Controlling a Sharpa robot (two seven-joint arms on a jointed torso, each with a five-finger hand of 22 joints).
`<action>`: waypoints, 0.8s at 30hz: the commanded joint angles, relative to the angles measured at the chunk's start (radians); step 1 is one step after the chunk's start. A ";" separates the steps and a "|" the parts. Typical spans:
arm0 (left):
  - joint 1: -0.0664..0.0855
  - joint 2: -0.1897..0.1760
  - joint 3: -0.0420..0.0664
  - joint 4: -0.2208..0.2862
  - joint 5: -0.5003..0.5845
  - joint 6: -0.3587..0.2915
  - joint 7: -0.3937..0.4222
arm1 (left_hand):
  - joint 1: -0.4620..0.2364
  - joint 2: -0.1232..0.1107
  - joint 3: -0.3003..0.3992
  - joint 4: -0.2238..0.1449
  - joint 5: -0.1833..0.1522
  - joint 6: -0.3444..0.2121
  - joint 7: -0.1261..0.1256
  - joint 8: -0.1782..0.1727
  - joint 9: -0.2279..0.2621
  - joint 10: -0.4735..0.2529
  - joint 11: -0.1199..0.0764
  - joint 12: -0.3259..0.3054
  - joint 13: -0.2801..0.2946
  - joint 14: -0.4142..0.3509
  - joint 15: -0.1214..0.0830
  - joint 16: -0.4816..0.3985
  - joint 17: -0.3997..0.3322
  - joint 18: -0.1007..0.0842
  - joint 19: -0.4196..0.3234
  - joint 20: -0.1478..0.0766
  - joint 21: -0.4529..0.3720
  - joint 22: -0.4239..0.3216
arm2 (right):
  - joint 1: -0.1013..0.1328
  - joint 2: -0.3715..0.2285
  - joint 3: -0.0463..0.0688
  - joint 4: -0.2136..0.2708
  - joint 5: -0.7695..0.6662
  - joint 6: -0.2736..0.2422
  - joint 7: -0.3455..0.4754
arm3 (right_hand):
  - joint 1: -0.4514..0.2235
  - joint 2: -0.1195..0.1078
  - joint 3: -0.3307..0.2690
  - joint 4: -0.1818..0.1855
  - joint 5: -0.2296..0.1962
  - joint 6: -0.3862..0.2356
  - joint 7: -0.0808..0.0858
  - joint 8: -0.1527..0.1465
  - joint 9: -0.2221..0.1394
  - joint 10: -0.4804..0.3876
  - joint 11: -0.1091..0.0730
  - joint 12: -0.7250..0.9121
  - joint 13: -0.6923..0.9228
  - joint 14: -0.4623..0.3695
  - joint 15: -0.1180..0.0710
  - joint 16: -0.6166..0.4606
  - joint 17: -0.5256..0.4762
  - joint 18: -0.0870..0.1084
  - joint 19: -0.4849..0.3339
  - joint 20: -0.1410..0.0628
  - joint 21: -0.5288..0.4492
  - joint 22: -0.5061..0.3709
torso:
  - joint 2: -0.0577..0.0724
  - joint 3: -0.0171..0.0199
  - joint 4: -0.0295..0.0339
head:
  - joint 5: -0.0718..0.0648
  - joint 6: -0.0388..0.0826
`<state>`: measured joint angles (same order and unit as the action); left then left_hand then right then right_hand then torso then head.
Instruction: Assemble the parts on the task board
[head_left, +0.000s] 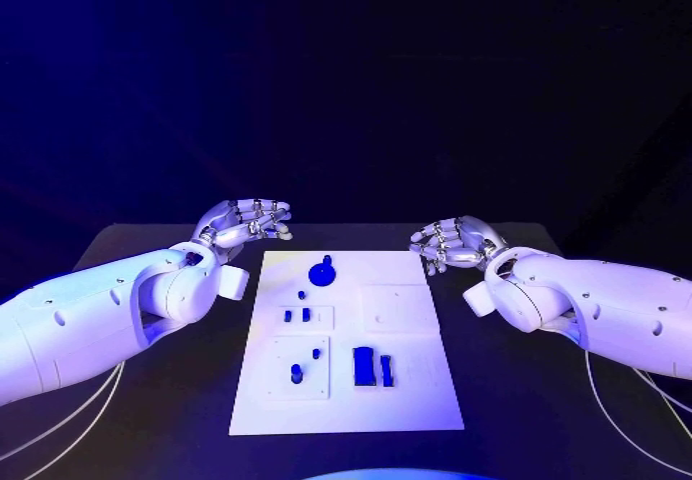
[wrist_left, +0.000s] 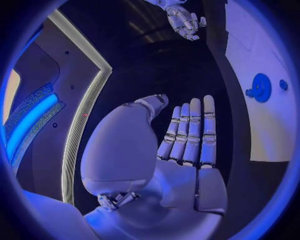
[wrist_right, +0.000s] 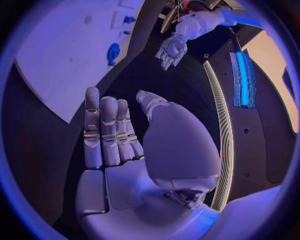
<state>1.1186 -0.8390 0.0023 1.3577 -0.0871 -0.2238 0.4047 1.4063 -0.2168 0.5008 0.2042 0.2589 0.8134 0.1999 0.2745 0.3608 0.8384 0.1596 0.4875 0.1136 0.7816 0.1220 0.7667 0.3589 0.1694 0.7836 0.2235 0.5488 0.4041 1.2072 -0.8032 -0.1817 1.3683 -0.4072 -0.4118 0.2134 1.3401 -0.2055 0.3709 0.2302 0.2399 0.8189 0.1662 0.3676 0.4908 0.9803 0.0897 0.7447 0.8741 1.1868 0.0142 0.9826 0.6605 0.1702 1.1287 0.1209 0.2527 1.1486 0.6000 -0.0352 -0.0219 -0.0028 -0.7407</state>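
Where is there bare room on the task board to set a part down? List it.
On the task board: the strip along its near edge and the far right corner beside the round blue part. Crowded: the left column of small blue pieces and the two upright blocks.

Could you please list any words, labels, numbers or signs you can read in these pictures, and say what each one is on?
None: no readable text on the task board, the blue parts, the table, the left hand or the right hand.
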 joint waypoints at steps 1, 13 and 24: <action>-0.004 0.022 0.001 -0.032 0.103 -0.076 0.109 | 0.013 -0.002 0.001 0.018 0.000 -0.008 -0.011 -0.003 -0.008 0.015 0.021 -0.065 -0.044 -0.011 0.022 -0.151 -0.061 0.006 -0.035 0.028 -0.129 -0.083 | 0.002 0.031 0.004 -0.066 0.152 0.016 0.155 | 0.013 -0.005 0.030 0.002 0.004 -0.013 0.005 0.007 -0.009 -0.064 0.005 -0.088 -0.087 -0.078 0.017 -0.091 -0.042 0.007 -0.059 0.013 -0.066 -0.054 | -0.013 0.0015 0.0008 | 0.005 0.028; -0.013 0.043 0.000 -0.026 0.061 -0.097 0.061 | -0.618 0.217 -0.501 -0.204 -0.259 -0.813 -0.200 -0.275 -0.361 -0.838 -0.160 -0.487 -0.114 -0.782 -0.122 -0.767 -0.359 -0.169 -0.784 -0.224 -0.549 -0.404 | -0.022 0.052 0.034 -0.070 0.151 -0.053 0.124 | -0.597 0.205 -0.371 -0.230 -0.240 -0.819 -0.166 -0.368 -0.491 -0.980 -0.090 -0.745 -0.874 -1.187 -0.014 -0.983 -0.660 -0.170 -1.129 -0.121 -0.253 -1.149 | -0.022 0.0106 0.0073 | 0.005 0.060; -0.050 0.054 -0.002 0.131 0.078 -0.394 0.097 | -1.406 0.217 -0.501 -0.204 -0.259 -0.813 -0.200 -0.275 -0.361 -0.838 -0.160 -0.487 -0.114 -0.782 -0.122 -0.767 -0.359 -0.169 -0.784 -0.224 -0.549 -0.404 | -0.133 0.028 0.155 0.153 0.361 -0.303 0.274 | -1.340 0.205 -0.371 -0.230 -0.240 -0.819 -0.166 -0.368 -0.491 -0.980 -0.090 -0.745 -0.874 -1.187 -0.014 -0.983 -0.660 -0.170 -1.129 -0.121 -0.253 -1.149 | -0.055 0.0349 0.0217 | 0.003 0.140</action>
<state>1.0723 -0.7886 0.0006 1.4717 -0.0198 -0.4663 0.4680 0.2521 -0.0104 0.0246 0.0095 0.0143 0.0388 0.0081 0.0140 0.0157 0.0419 0.0099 0.0170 0.0038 0.0382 0.0064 0.0191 0.0114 0.0206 0.0366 0.0121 0.0144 0.0093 1.0804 -0.7711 -0.0303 1.5048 -0.1447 -0.5967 0.3946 0.1874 -0.0109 0.0254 0.0079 0.0131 0.0400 0.0082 0.0189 0.0212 0.0438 0.0070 0.0215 0.0248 0.0465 0.0037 0.0312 0.0239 0.0189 0.0453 0.0092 0.0087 0.0447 0.5529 -0.0065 -0.0037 0.0001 -0.6118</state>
